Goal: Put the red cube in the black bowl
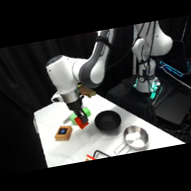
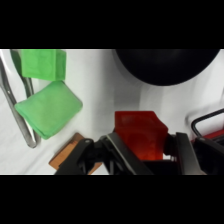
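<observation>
The red cube (image 2: 140, 134) apparently sits gripped between the claw's (image 2: 145, 152) fingers.

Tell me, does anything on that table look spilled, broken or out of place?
Nothing stands out. The red cube sits between the gripper's fingers, the black bowl stands upright and apart from it, and the silver bowl and green pieces lie undisturbed.

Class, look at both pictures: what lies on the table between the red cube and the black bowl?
Nothing: only bare white table separates the red cube, held in the pincer, from the black bowl. The wrist view shows it best.
</observation>
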You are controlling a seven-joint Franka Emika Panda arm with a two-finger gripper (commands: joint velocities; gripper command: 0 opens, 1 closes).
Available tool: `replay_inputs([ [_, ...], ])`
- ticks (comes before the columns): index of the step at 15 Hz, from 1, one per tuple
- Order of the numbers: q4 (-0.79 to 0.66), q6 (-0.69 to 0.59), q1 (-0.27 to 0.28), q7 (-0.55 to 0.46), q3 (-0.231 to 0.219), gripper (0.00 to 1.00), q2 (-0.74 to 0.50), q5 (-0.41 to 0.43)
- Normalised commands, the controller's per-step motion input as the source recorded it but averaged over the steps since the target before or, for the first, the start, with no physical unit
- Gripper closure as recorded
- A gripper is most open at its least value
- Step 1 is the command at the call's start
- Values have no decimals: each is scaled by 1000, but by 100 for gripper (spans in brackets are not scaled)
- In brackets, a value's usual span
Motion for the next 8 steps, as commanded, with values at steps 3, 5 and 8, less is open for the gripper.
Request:
replay_inputs([
  [3, -374, -69, 67, 105, -15, 74, -431, -24],
  [5, -478, 1, 67, 112, -3, 74, -479, -24],
  [8, -516, 52, 70, 123, 14, 74, -505, -30],
])
